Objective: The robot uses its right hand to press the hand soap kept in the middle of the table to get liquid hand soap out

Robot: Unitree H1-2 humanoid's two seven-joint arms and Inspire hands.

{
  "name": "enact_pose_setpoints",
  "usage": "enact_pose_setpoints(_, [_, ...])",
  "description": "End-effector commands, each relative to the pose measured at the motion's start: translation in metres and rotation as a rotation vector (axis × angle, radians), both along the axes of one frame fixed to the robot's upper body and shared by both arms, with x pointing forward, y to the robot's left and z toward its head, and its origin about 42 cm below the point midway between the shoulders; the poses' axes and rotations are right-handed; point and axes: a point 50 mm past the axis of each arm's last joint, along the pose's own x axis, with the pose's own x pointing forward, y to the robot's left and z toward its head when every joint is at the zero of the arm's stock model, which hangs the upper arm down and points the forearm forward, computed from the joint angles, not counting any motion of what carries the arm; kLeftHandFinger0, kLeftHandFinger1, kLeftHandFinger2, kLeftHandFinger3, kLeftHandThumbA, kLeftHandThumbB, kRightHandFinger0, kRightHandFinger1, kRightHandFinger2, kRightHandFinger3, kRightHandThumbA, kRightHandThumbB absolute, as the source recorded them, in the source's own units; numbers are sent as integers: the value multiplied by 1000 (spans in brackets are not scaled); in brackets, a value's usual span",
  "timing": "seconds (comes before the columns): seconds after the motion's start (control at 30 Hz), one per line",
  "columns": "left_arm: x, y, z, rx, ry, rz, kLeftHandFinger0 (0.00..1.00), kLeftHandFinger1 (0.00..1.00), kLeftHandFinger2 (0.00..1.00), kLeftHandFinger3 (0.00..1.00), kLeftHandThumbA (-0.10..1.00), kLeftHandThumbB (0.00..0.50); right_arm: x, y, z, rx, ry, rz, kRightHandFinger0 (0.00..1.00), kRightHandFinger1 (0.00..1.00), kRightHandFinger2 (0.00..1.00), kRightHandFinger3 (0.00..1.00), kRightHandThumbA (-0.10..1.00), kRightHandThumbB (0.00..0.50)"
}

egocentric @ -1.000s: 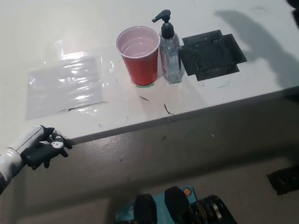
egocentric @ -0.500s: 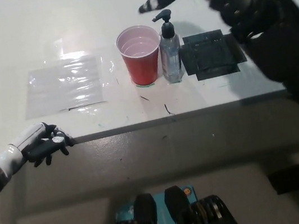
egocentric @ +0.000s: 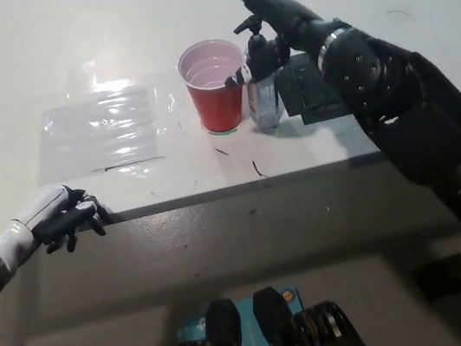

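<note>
From the head view I see the soap bottle (egocentric: 264, 89) standing upright near the middle of the white counter (egocentric: 38, 63), just beside a red cup (egocentric: 217, 85) on its left. A dark square mat (egocentric: 310, 90) lies on the bottle's other side, partly covered by my black arm. My right robot hand (egocentric: 263, 18) hangs over the pump head, fingers spread apart and holding nothing; one finger points out past the bottle, and another reaches down in front of it near the cup's rim. I cannot tell whether it touches the pump. A clear plastic sheet (egocentric: 101, 130) lies flat farther left. My left robot hand (egocentric: 61, 223) rests at the counter's front edge, fingers curled loosely, holding nothing.
</note>
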Motion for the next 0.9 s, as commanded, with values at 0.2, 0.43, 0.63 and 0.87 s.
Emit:
enact_pose_setpoints(0.2, [14,7,28,-23,-46,-6,34,115,356,570,835,133,6,-10,10,-41,-81,-3,1000,1000,1000,1000,1000,412])
enact_pose_setpoints(0.43, [15,7,35,19,-55,-14,50,132,368,595,918,158,5,0,-1,-207,-118,49,1000,1000,1000,1000,1000,441])
enact_pose_setpoints(0.63, [18,8,40,27,-47,-24,41,108,352,607,925,175,6,3,3,-317,-186,68,1000,1000,1000,1000,1000,424])
enact_pose_setpoints(0.87, [18,6,40,41,-48,-33,86,149,398,611,945,164,4,12,16,-388,-298,90,1000,1000,1000,1000,1000,419])
